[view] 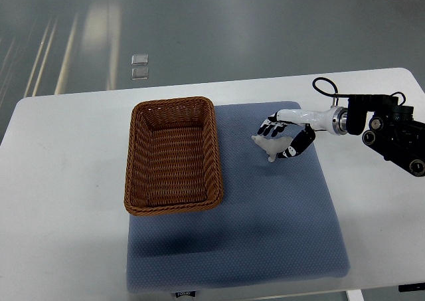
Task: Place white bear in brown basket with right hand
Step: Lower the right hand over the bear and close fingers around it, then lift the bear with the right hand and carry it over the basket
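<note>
- Bear (268, 145): small, white, resting on the blue mat, to the right of the basket and clear of it; most of it shows between the fingers and thumb.
- Right hand (284, 139): white and black, clasped around the bear, with the fingers (268, 127) curled over its top and the thumb side beneath; the bear is grasped, not released.
- Right arm (372, 125): enters from the right edge of the picture, a white forearm joined to a black wrist block and camera housing, with a black cable looped above the wrist.
- Basket (136, 155): brown, woven, rectangular, its long side running away from the robot; it stands on the left part of the mat with its left rim overhanging the mat edge; its inside holds nothing.
- Mat (279, 234): blue-grey, padded, roughly square, lying on the middle of the bench and reaching the near edge.
- Bench (60, 201): white, with rounded far corners, carrying the mat and the basket.
- Floor (212, 28): grey, beyond the bench, with two small pale squares (139, 66) set one behind the other.
</note>
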You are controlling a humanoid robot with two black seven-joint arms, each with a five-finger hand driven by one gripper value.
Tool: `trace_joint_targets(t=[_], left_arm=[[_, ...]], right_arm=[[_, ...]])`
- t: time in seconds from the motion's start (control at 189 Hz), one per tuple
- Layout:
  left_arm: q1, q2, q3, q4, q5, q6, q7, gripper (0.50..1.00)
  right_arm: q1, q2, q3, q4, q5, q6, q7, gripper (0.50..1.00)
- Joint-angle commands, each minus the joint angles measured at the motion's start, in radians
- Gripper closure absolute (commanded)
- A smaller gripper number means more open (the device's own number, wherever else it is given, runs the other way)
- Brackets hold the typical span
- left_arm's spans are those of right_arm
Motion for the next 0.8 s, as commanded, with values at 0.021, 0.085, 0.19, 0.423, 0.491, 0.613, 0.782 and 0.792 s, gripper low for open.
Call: trace_joint_targets(t=[0.021, 0.085, 0.19, 0.423, 0.491, 0.613, 0.782, 0.792], left_arm=[[0.000, 0.000, 0.000, 0.000, 0.000, 0.000, -0.001, 0.500], [0.000, 0.000, 0.000, 0.000, 0.000, 0.000, -0.001, 0.500], [0.000, 0.000, 0.000, 0.000, 0.000, 0.000, -0.001, 0.500], [0.000, 0.000, 0.000, 0.000, 0.000, 0.000, -0.001, 0.500], [0.000, 0.000, 0.000, 0.000, 0.000, 0.000, 0.001, 0.500], [0.000, 0.000, 0.000, 0.000, 0.000, 0.000, 0.001, 0.500], [0.000, 0.000, 0.000, 0.000, 0.000, 0.000, -0.001, 0.500], [0.000, 0.000, 0.000, 0.000, 0.000, 0.000, 0.001, 0.500]], right_arm=[[0.001, -0.002, -0.013, -0.001, -0.001, 0.000, 0.005, 0.760], [0.001, -0.002, -0.013, 0.000, -0.001, 0.000, 0.008, 0.773], [0.002, -0.003, -0.011, 0.000, -0.001, 0.000, 0.016, 0.797], [0.015, -0.002, -0.014, 0.000, 0.001, 0.005, 0.016, 0.993], [0.015, -0.002, -0.022, 0.000, 0.001, 0.005, 0.017, 1.000], [0.021, -0.003, -0.028, 0.000, 0.001, 0.005, 0.037, 1.000], [0.114, -0.026, -0.016, -0.003, 0.015, 0.003, 0.051, 1.000], [0.122, -0.028, -0.014, -0.003, 0.018, 0.003, 0.051, 1.000]])
